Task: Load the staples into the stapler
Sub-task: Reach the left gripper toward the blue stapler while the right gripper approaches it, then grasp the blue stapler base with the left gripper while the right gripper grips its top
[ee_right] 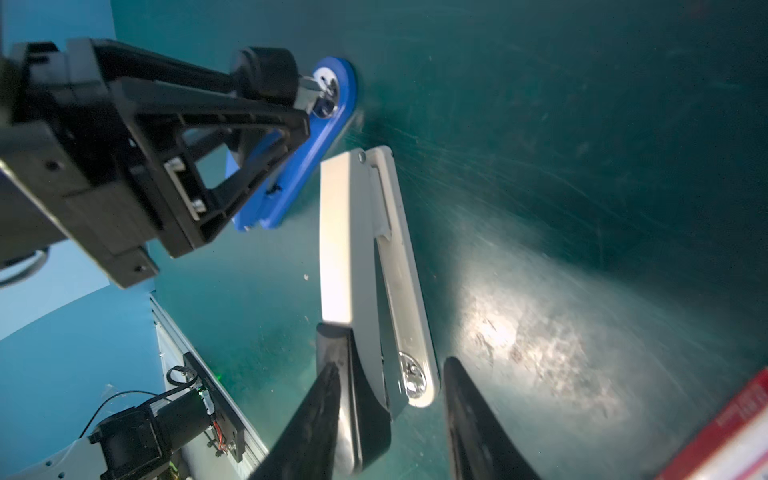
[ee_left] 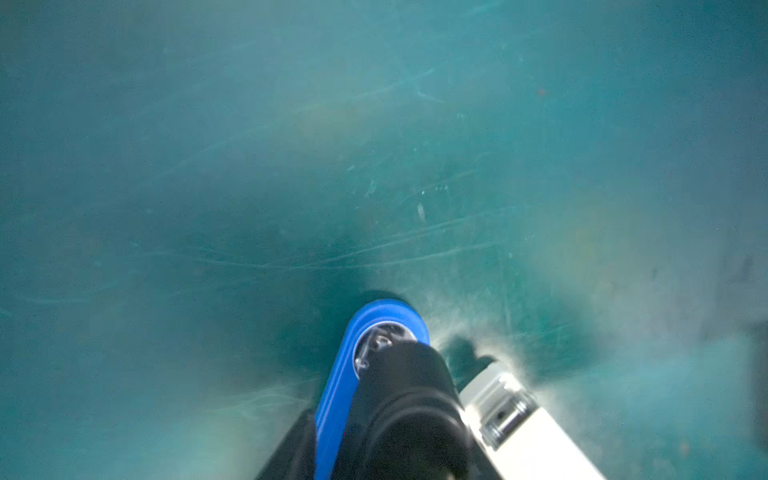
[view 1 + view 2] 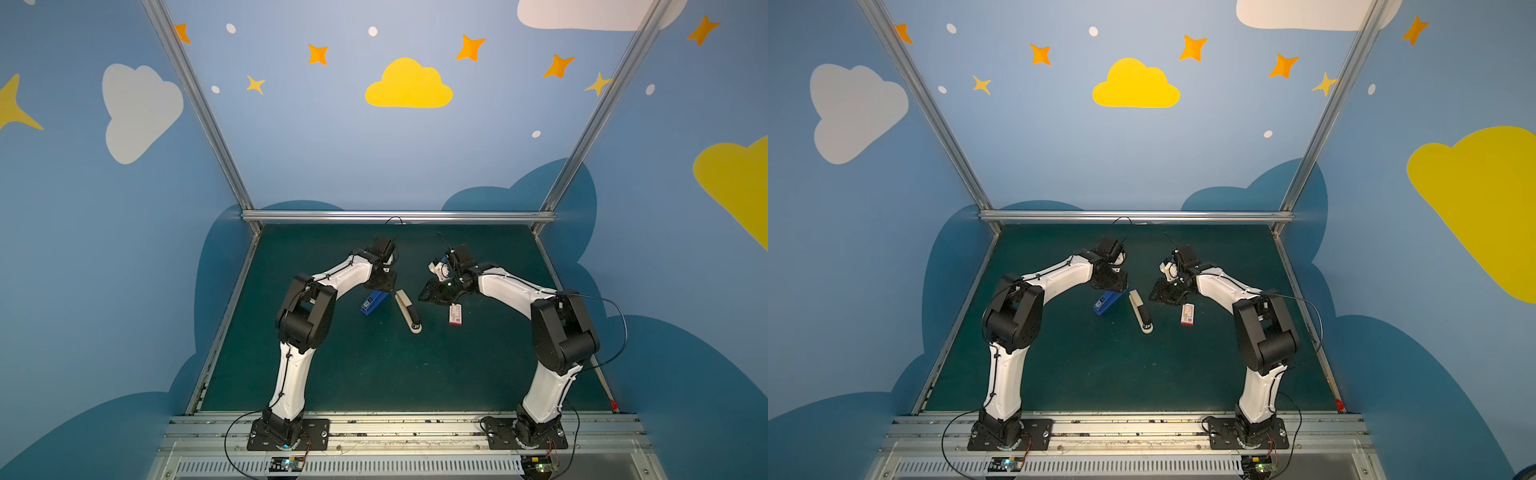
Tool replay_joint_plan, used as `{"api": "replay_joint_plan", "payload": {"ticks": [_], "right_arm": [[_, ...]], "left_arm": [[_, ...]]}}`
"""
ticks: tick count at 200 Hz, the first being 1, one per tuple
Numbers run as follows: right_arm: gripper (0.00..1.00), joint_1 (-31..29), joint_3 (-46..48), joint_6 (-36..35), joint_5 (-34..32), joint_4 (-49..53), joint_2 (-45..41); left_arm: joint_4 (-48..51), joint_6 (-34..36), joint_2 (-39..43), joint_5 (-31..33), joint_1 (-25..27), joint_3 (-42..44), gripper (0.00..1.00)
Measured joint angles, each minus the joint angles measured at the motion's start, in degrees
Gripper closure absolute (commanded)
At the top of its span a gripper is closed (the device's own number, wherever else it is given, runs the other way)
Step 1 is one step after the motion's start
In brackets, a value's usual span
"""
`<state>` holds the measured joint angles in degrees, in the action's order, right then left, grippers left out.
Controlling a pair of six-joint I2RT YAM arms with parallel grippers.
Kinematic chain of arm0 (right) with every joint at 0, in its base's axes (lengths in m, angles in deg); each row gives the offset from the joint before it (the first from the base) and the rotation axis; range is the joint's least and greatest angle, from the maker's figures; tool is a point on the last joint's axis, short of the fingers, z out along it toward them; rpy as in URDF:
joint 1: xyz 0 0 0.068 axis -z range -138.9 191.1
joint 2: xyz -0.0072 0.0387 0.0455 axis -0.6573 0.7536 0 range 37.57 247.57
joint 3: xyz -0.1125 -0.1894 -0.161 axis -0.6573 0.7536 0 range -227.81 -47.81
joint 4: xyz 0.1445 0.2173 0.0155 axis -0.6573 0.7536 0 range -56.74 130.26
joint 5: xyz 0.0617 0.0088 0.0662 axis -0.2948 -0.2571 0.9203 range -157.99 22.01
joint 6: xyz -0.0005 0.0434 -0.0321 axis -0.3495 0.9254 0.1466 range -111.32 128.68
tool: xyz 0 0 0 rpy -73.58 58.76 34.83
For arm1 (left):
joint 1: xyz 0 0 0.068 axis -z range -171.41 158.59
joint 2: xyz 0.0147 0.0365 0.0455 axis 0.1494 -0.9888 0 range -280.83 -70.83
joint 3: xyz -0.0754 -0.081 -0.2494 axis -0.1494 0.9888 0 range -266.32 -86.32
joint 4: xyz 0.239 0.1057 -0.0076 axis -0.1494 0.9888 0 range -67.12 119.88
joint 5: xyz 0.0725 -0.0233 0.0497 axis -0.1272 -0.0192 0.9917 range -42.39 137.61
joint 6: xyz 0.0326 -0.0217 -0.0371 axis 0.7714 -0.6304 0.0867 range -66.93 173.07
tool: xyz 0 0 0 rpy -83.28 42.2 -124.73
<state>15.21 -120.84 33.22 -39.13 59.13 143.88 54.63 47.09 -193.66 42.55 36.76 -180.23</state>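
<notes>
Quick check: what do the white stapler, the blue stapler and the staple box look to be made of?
White stapler: seemingly plastic, smooth with a soft sheen; the anvil plate on its base gleams like polished metal. Blue stapler: moulded plastic, evenly coloured, with a similar shiny metal inset. Staple box: likely printed cardboard, flat white-and-red faces, though too small to be sure.

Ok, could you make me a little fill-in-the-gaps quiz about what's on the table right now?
1. The mat holds ___ staplers.
2. The white stapler lies ___ the blue stapler and the staple box.
3. The right gripper is nearest the white stapler; the left gripper is at the ___ one.
4. The staple box is white and ___.
Missing words: two; between; blue; red.
</notes>
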Motion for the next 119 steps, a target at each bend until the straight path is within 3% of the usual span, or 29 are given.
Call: {"api": "replay_joint_plan", "payload": {"ticks": [41, 66, 119], "right_arm": [[0.58, 0.7, -5.5, 0.4, 2.5, -0.2, 5.5], [0.57, 1.4, -11.0, 1.0, 4.6, -0.6, 9.9], [0.64, 2.2, -29.4, 2.2, 11.2, 1.5, 23.6]], "left_arm": [[1.0, 1.7, 0.0, 2.0, 0.7, 0.0, 0.86], [0.7, 2.4, 0.6, 3.5, 0.9, 0.8, 0.95], [0.0, 3.0, 6.9, 7.6, 0.4, 10.0, 0.96]]}}
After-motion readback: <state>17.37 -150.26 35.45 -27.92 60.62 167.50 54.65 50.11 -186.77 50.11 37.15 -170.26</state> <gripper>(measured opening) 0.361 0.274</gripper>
